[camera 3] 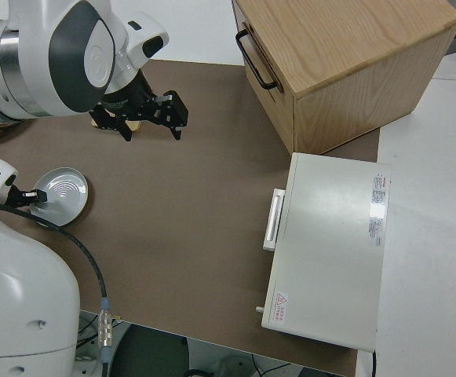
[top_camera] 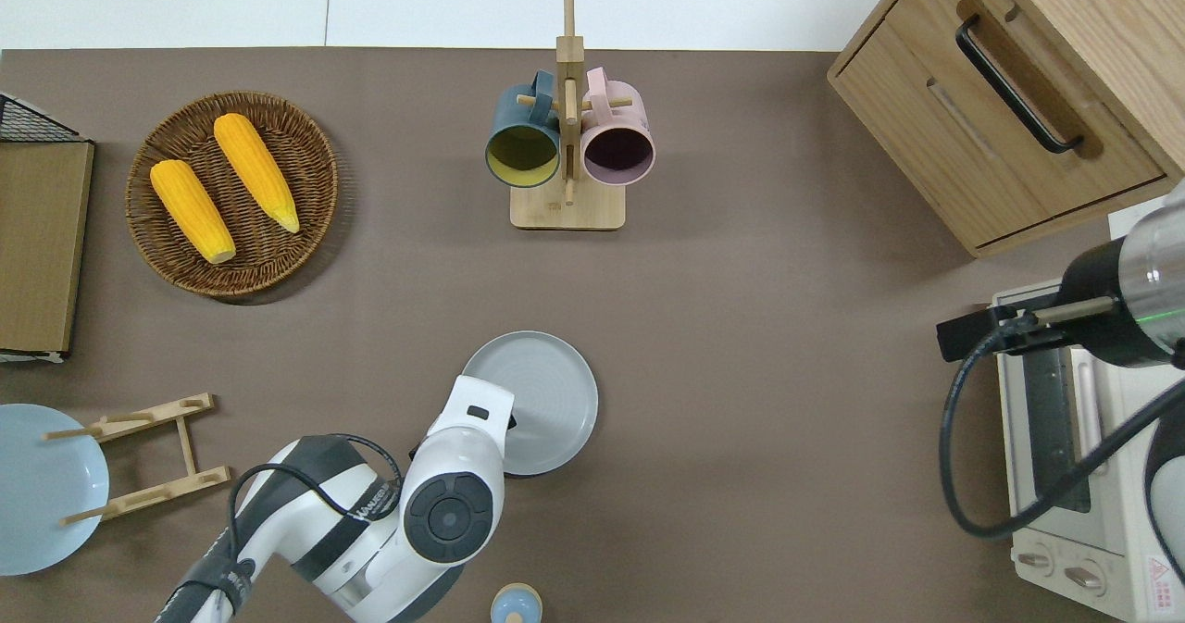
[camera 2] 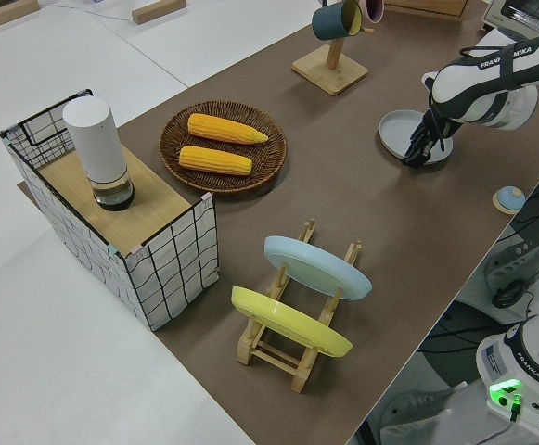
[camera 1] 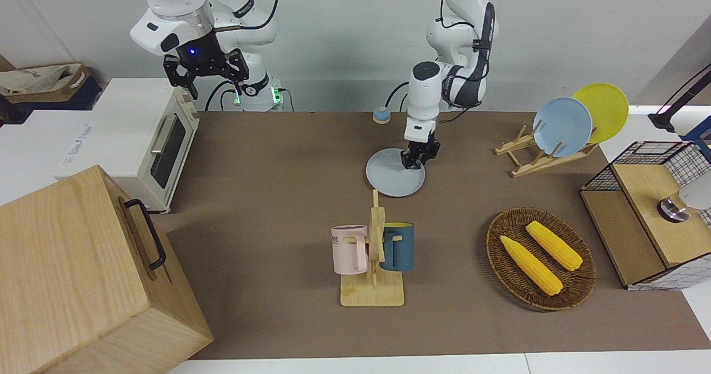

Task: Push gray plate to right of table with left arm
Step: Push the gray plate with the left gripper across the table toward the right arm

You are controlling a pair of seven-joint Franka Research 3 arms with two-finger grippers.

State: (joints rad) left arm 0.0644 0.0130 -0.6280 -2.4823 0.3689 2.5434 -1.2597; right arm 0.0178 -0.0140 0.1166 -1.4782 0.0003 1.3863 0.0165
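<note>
The gray plate (camera 1: 393, 174) lies flat on the brown table (camera 1: 266, 168), nearer to the robots than the mug rack; it also shows in the overhead view (top_camera: 542, 399) and the left side view (camera 2: 401, 132). My left gripper (camera 1: 417, 160) is shut, points down and touches the plate at its rim on the side toward the left arm's end of the table. In the overhead view the wrist hides the fingertips. My right gripper (camera 1: 204, 69) is open, empty and parked.
A mug rack (top_camera: 567, 142) with two mugs stands mid-table. A basket of corn (top_camera: 231, 193), a plate rack (camera 1: 533, 160) with sky-blue and yellow plates and a wire crate (camera 1: 650, 213) are at the left arm's end. A wooden cabinet (top_camera: 1018, 95) and toaster oven (top_camera: 1065, 475) are at the right arm's end.
</note>
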